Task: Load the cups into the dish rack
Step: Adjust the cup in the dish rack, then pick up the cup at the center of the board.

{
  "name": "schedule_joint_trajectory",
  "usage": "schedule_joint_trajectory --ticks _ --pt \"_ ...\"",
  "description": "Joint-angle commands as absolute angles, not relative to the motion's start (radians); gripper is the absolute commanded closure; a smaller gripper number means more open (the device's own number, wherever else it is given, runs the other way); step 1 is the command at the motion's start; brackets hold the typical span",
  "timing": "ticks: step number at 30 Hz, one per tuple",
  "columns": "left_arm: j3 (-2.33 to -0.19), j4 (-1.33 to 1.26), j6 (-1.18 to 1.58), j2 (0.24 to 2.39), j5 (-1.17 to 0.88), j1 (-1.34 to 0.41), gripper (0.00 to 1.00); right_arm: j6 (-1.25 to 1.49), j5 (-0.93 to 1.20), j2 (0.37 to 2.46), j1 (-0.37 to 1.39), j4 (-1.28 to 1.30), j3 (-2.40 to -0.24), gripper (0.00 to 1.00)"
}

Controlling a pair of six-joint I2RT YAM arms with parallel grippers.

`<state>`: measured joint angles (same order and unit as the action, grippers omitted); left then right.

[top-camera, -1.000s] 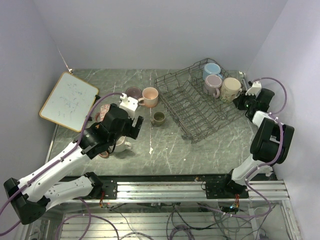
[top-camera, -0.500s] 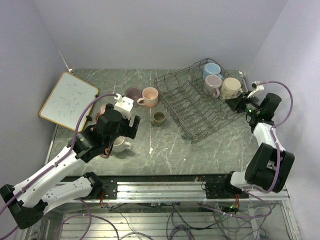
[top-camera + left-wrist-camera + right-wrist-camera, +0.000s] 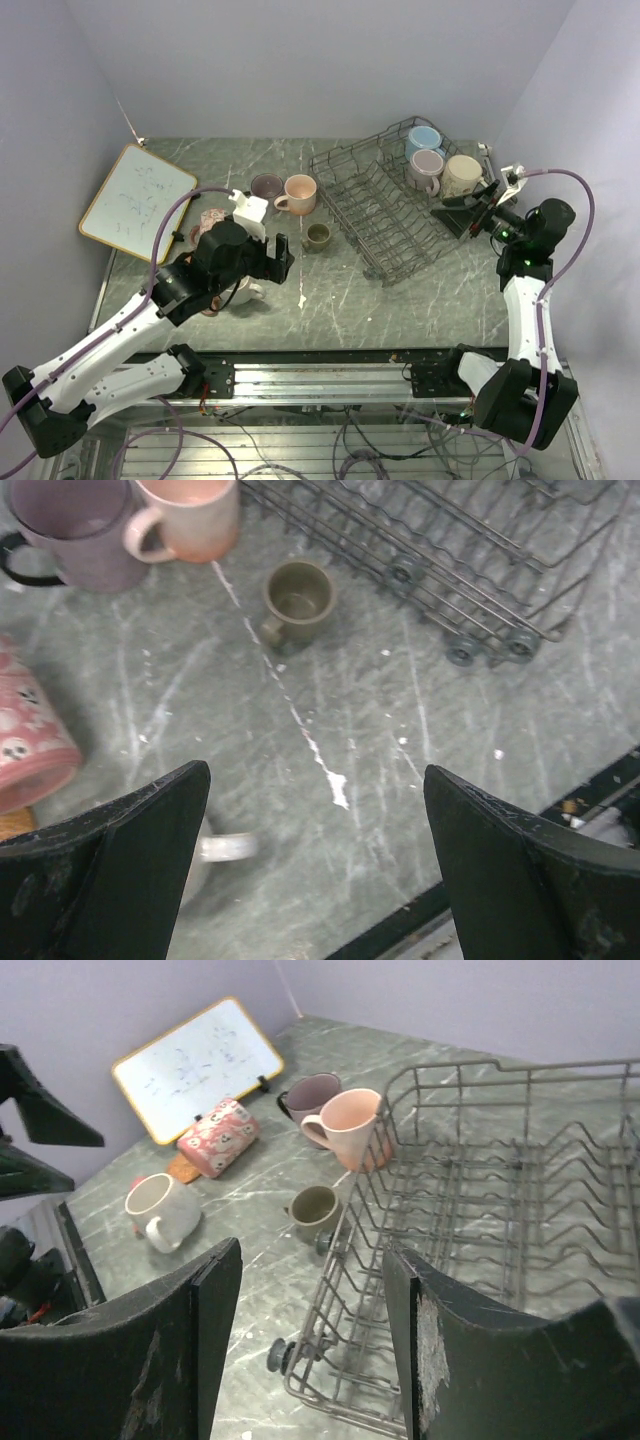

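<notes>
The right claw [image 3: 310, 1260] is spread and holds nothing; the dish rack [image 3: 480, 1210] shows between its fingers. The left claw [image 3: 315, 780] is spread wide and empty. In the upper middle of its view the olive cup [image 3: 298, 598] stands upright on the table [image 3: 400, 810]. Three cups [image 3: 427, 163] sit in the rack's upper right corner.

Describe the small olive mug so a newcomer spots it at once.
Find the grey wire dish rack on the right of the overhead view. Off its left side, the olive-brown mug stands upright on the tabletop, below the peach mug and mauve mug in that view. It is the smallest cup, the only olive one.
</notes>
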<state>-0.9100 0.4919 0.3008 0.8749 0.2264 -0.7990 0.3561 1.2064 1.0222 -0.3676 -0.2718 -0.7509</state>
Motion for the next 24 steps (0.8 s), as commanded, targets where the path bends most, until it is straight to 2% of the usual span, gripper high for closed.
schedule_joint_trajectory --ticks 1,5,13,19,24 --pt "-0.844 0.396 0.455 0.830 0.120 -0.792 0.02 0.527 1.264 0.986 -0.338 -0.419 -0.719 0.40" --pt "-0.782 0.365 0.546 0.780 0.142 -0.792 0.02 0.611 1.301 0.971 -0.333 -0.514 -0.693 0.35" --pt "-0.660 0.370 0.760 0.702 0.268 -0.792 0.02 0.492 1.318 0.955 -0.288 -0.381 -0.671 0.33" --pt "-0.736 0.563 0.904 0.800 0.443 -0.792 0.02 0.442 1.315 0.963 -0.270 -0.298 -0.696 0.32" --pt "-0.872 0.809 1.090 0.994 0.632 -0.793 0.02 0.398 1.295 0.968 -0.249 -0.255 -0.700 0.32"
